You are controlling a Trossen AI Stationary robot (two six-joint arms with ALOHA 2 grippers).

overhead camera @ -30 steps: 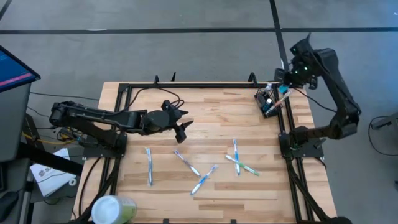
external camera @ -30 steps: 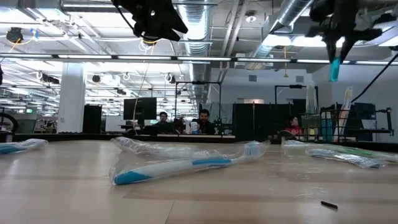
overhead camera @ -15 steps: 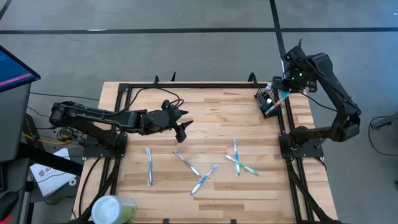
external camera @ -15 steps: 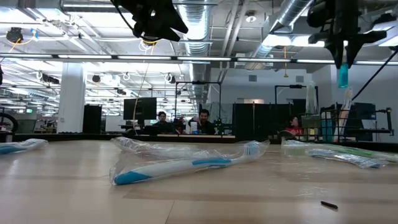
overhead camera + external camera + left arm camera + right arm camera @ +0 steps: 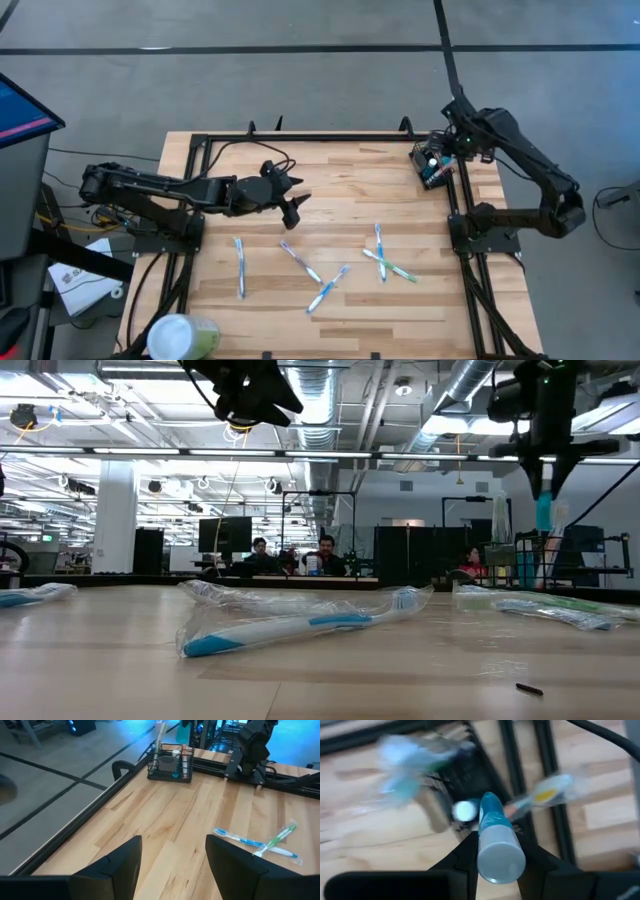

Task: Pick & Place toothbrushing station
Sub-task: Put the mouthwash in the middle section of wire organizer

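Note:
The toothbrushing station, a small black wire holder [image 5: 432, 166], stands at the table's far right corner with brushes upright in it; it also shows in the left wrist view [image 5: 170, 762] and the right wrist view [image 5: 470, 787]. My right gripper [image 5: 453, 148] is just above it, shut on a teal tube [image 5: 492, 827] that points down; the low view shows it too [image 5: 543, 510]. My left gripper [image 5: 292, 205] hovers open and empty over the table's middle left [image 5: 172, 865]. Several wrapped toothbrushes [image 5: 328, 288] lie flat on the near half of the table. My right gripper pinches the tube near its white end between its two fingers [image 5: 464, 854], coming from above and pointing down. The fingers lie along the tube. The tube hangs upright below the fingers, its teal lower end [image 5: 543, 515] over the holder; whether it touches the holder cannot be told.
A pale-green cup with a white lid [image 5: 183, 337] stands at the table's near left corner. A black frame rail [image 5: 455, 205] runs along the right edge beside the holder. People sit in the room beyond the far edge [image 5: 325, 555].
My right gripper has come down toward the holder with the teal tube, which stays upright, and has shifted a little toward the table's left and near edge.

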